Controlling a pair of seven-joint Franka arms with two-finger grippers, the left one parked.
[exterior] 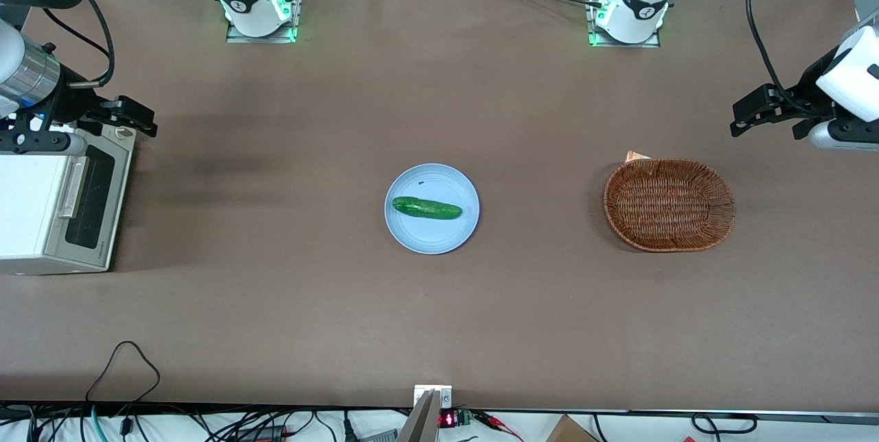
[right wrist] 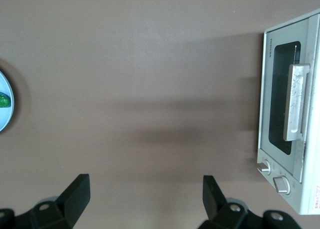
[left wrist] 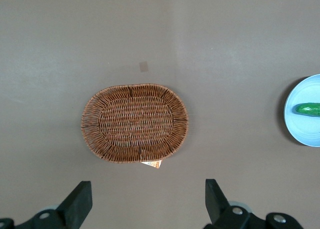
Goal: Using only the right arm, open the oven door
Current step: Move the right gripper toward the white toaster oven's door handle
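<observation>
The cream-white toaster oven [exterior: 27, 212] stands at the working arm's end of the table. Its oven door [exterior: 93, 198] is shut, with a dark glass window and a pale bar handle [exterior: 72, 187]. The door also shows in the right wrist view [right wrist: 277, 104], with its handle [right wrist: 296, 101] and two knobs [right wrist: 272, 175] beside it. The right arm's gripper [exterior: 143, 121] hovers open and empty above the table in front of the oven's knob end, farther from the front camera than the handle. In the right wrist view the gripper [right wrist: 145, 191] has only bare table between its fingers.
A light blue plate [exterior: 453, 236] holding a green cucumber [exterior: 426, 208] sits mid-table. A brown wicker basket [exterior: 669, 204] lies toward the parked arm's end, and it also shows in the left wrist view [left wrist: 135, 123]. Cables hang along the table's near edge.
</observation>
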